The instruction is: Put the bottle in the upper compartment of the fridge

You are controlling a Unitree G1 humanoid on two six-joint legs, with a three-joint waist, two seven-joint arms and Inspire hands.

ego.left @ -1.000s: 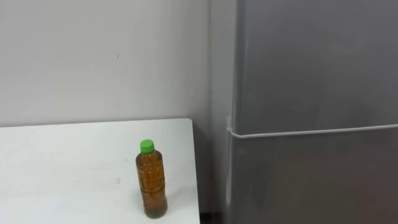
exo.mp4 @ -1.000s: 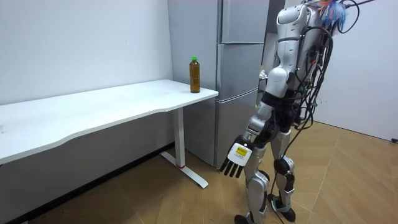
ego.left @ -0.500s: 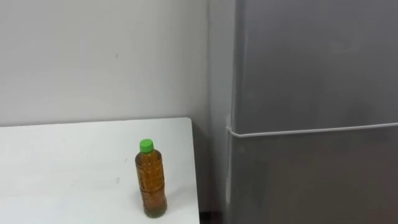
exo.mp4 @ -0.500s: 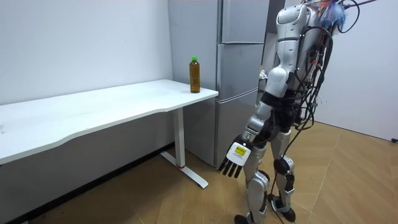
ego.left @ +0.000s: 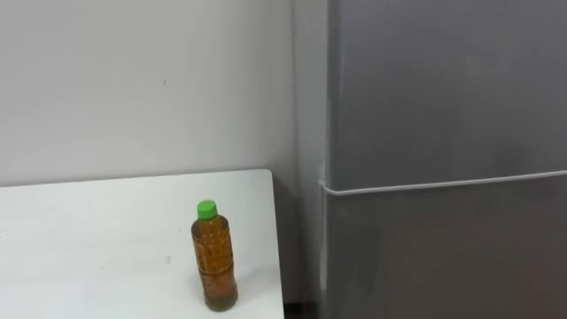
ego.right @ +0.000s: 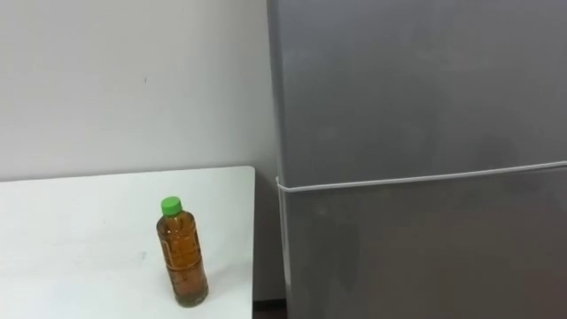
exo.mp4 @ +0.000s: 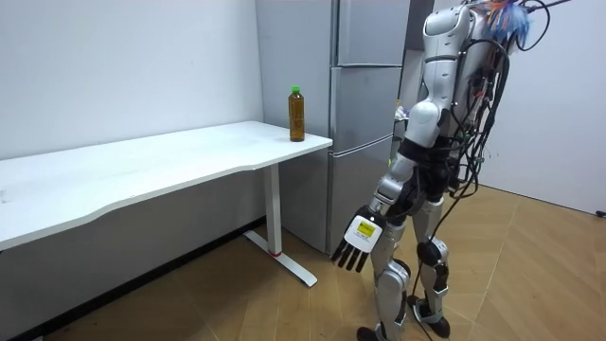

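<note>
The left hand (exo.mp4: 358, 244) is seen hanging low at the robot's side, fingers straight and relaxed, nothing held. Ahead, the bottle (ego.left: 215, 261) is stood upright near the right edge of the surface (ego.left: 89, 239), untouched. Full of amber drink, it is judged fairly heavy, smooth and slightly squeezable. The mid-body should be wrapped, below the green cap (ego.left: 206, 209). Beyond, the fridge (ego.left: 443, 106) is shut.

Eye views: looked out from the robot's head, close up, facing the grey two-door fridge (ego.left: 443, 133) and the corner of the white table (ego.left: 89, 239).
Room view: stood well off to one side and took in the whole robot, table and fridge.
Shared: the green-capped amber bottle (ego.left: 215, 261), the table end and the fridge doors.
</note>
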